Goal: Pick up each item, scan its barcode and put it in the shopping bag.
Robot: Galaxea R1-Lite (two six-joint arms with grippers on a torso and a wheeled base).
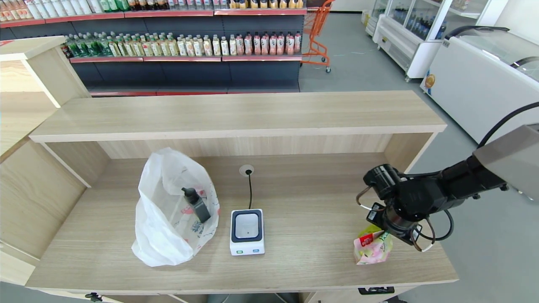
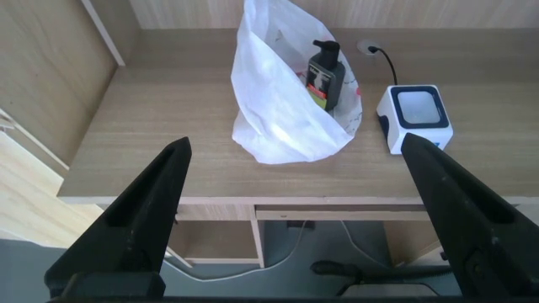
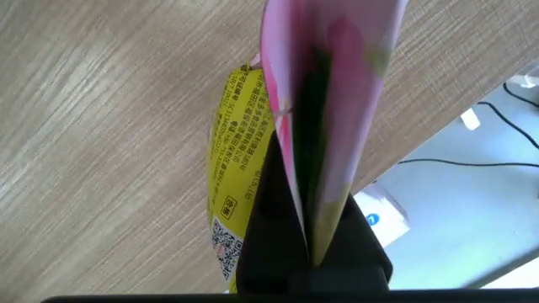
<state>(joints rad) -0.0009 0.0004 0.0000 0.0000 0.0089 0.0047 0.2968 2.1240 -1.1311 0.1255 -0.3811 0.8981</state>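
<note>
A white plastic shopping bag stands open on the left half of the wooden counter, with a dark pump bottle inside it. The white barcode scanner lies just to the right of the bag. Near the counter's front right corner, my right gripper is shut on the top of a pink and green snack packet, whose base is at the counter. The right wrist view shows the packet edge-on with its yellow printed back. My left gripper hangs open in front of the counter's front edge, facing the bag and the pump bottle.
A raised shelf runs along the back of the counter, and side panels close it in left and right. The scanner's black cable leads to a grommet hole. Store shelves, an orange cart and freezers stand beyond.
</note>
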